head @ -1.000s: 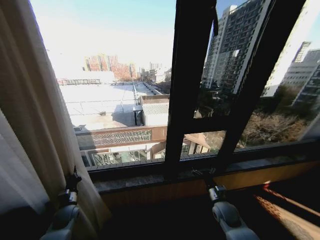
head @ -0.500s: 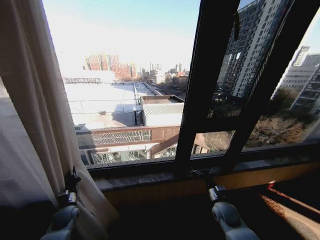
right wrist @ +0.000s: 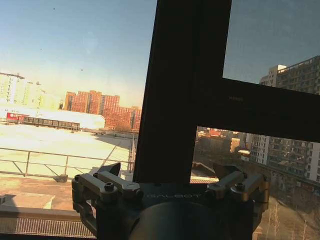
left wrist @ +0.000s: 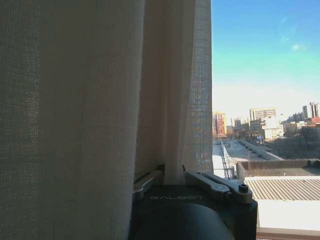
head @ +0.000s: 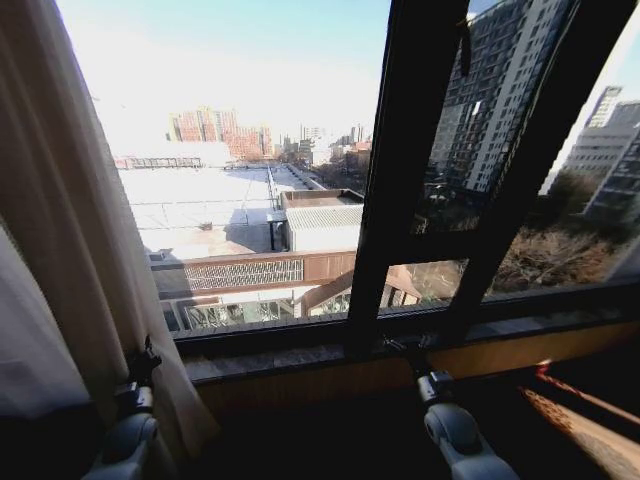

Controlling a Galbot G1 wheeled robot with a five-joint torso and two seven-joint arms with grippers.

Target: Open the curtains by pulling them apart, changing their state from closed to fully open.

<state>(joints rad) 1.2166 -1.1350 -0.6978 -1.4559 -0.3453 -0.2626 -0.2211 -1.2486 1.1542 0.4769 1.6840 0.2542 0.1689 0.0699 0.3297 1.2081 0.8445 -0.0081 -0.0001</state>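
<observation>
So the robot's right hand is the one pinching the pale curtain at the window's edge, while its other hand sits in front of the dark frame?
Not quite: the left hand pinches the curtain, as the left wrist view shows. The right hand sits open before the dark window frame.

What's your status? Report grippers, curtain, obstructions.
Left gripper shut on curtain, bunched at window's left side. Right gripper open, empty, facing window frame. Nothing in the way.

Cream curtains (head: pixel 60 250) with fine woven grid, near-black window frame (head: pixel 410 180), dark grey grippers, brown sill (head: pixel 300 362)
</observation>
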